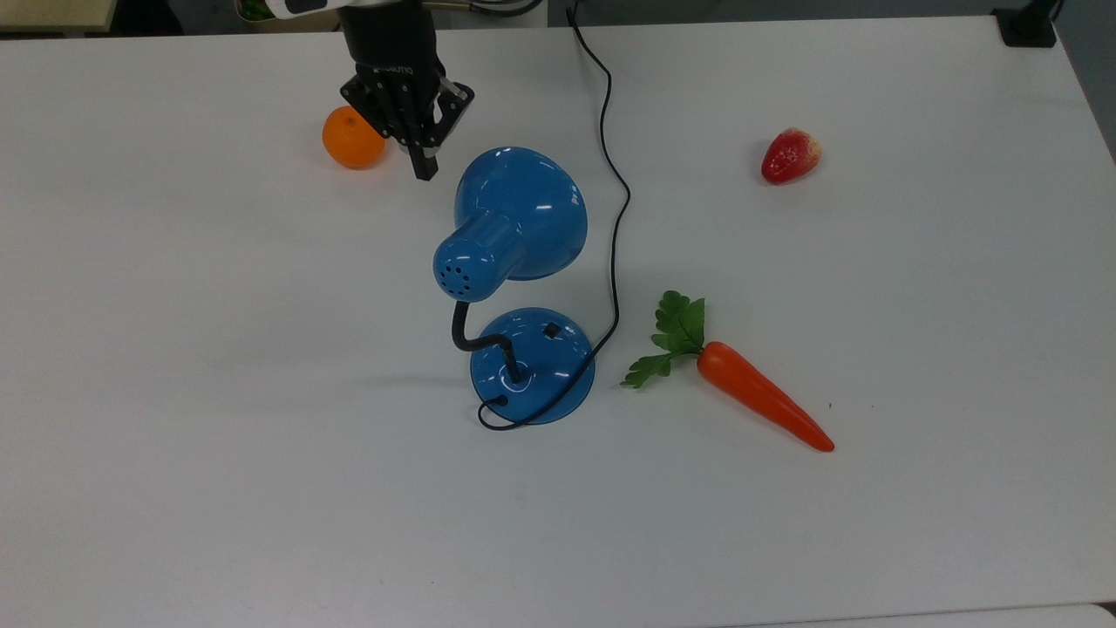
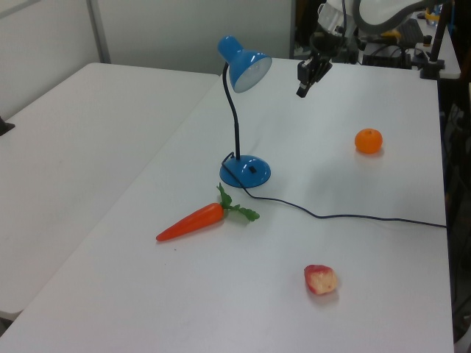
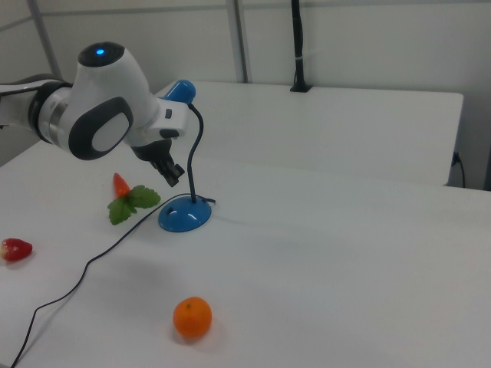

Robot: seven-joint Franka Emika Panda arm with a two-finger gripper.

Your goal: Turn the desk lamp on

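Tool (image 1: 425, 166) fingers narrow, holding nothing, hanging above surface (image 1: 174, 349) between orange (image 1: 353, 138) and desk lamp (image 1: 514, 227) shade. Base switch (image 1: 551, 331) untouched.

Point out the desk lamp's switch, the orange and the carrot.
Switch (image 1: 551, 331): top view, small black square on the lamp's blue base.
Orange (image 2: 368, 140): left view, middle of the fruit.
Carrot (image 1: 760, 403): top view, middle of its orange body.
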